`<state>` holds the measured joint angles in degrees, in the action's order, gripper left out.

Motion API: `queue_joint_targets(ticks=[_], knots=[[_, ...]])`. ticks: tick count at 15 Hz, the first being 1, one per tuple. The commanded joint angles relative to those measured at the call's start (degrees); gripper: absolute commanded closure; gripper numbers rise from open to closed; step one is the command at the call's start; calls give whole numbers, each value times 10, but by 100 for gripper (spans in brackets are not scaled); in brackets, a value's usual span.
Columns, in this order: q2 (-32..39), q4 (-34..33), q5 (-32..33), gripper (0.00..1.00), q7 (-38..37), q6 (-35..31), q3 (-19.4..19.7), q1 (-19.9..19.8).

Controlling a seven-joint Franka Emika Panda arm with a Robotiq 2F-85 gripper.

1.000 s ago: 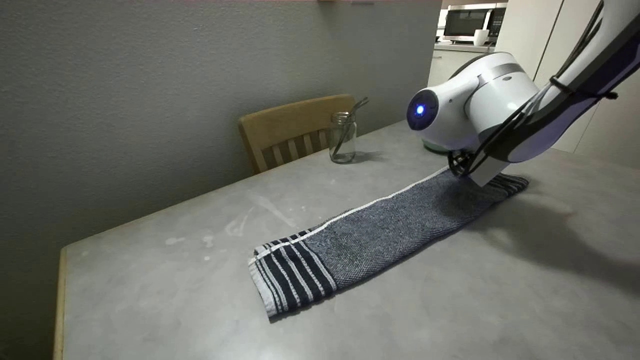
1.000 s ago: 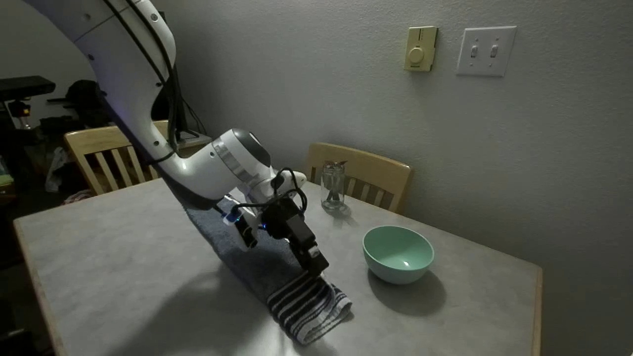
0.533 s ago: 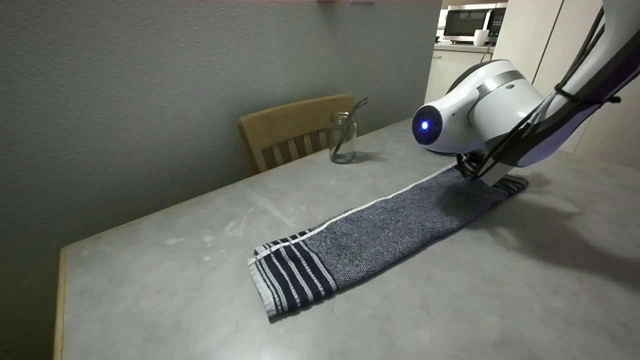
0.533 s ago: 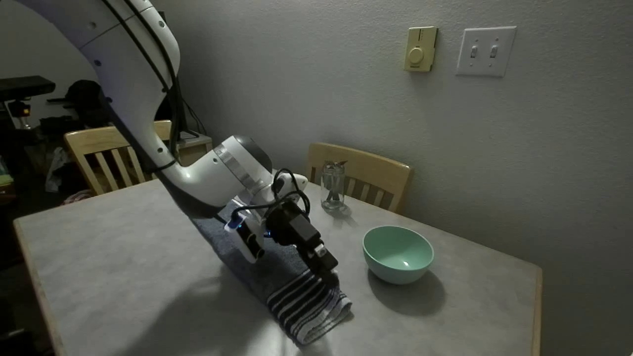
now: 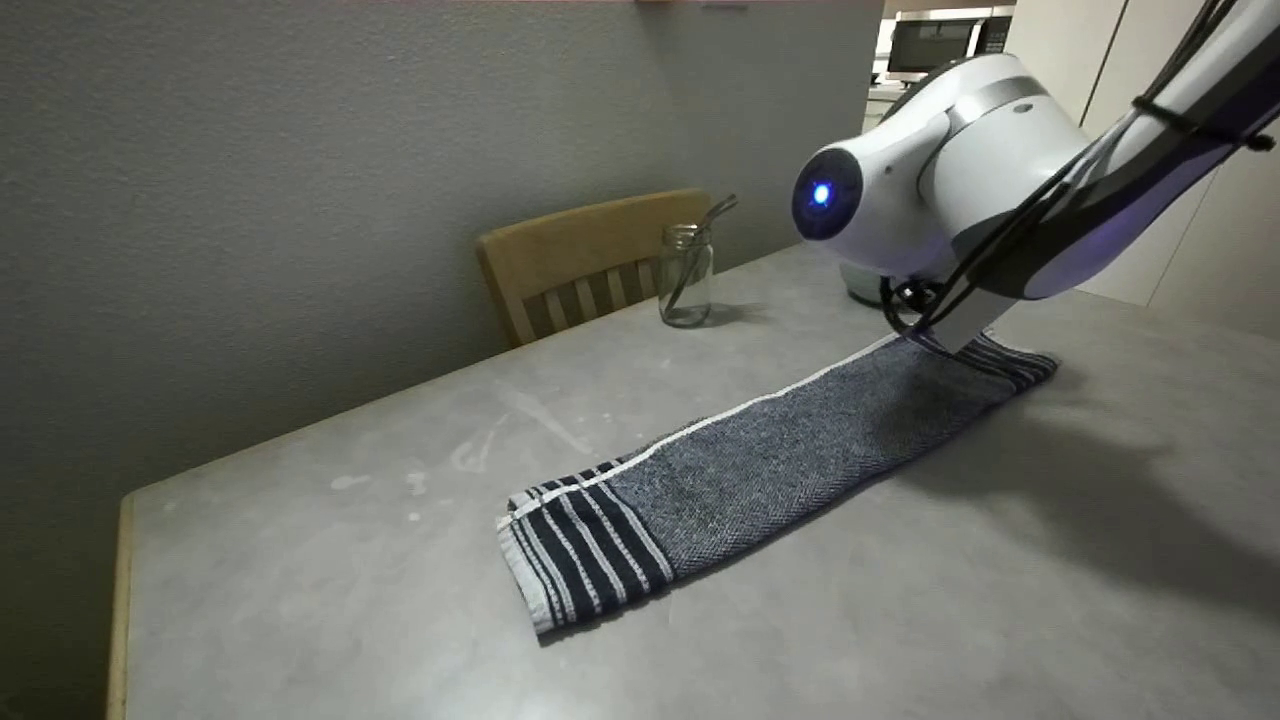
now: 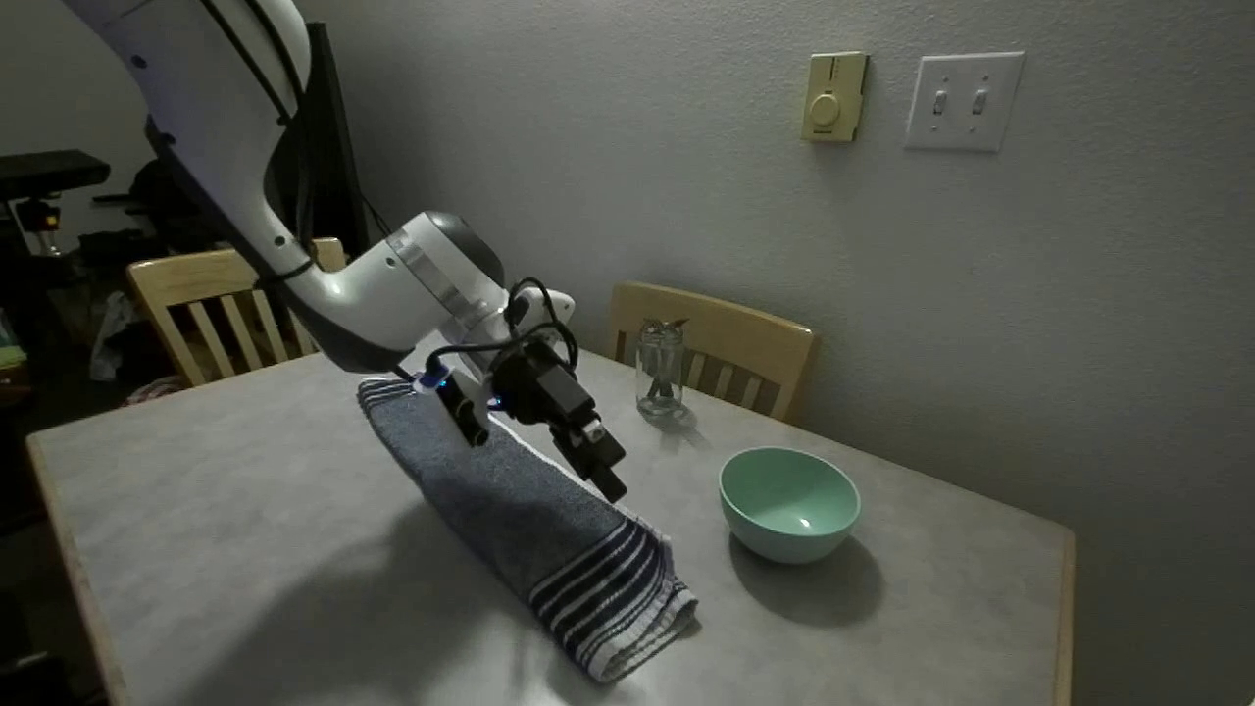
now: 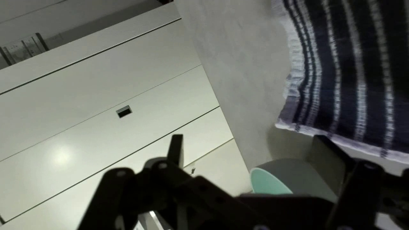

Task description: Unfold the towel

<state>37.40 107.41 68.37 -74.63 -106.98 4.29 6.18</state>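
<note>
The dark blue-grey towel lies folded in a long narrow strip on the table, in both exterior views [image 5: 790, 460] [image 6: 510, 500]. White-striped bands show at its ends, and pale edging runs along one long side. Its striped end also fills the upper right of the wrist view [image 7: 348, 73]. My gripper [image 6: 610, 480] is above the towel's long edge near the striped end toward the bowl. In the wrist view the gripper [image 7: 249, 140] has its jaws wide apart with nothing between them. One finger [image 7: 329, 159] overlaps the towel's pale edge in that view. The arm hides the gripper in an exterior view.
A green bowl [image 6: 789, 505] stands on the table [image 6: 941, 618] beside the towel's striped end. A glass jar with utensils [image 5: 686, 280] stands near the wall side. A wooden chair [image 5: 590, 260] is behind the jar. White cabinets [image 7: 96, 111] show beyond the table edge.
My gripper first moved down and toward the striped end, then rose and drew back, uncovering more of the striped end. The towel lies in nearly the same place.
</note>
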Motion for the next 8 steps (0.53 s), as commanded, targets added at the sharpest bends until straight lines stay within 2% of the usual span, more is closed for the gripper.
queue_joint_targets(ticks=[1,5,8], knots=[[-76,44,-61,0,112,-4,-51,-17],[-124,18,-194,0,263,28,-71,-20],[-167,11,-287,0,363,17,-68,-23]])
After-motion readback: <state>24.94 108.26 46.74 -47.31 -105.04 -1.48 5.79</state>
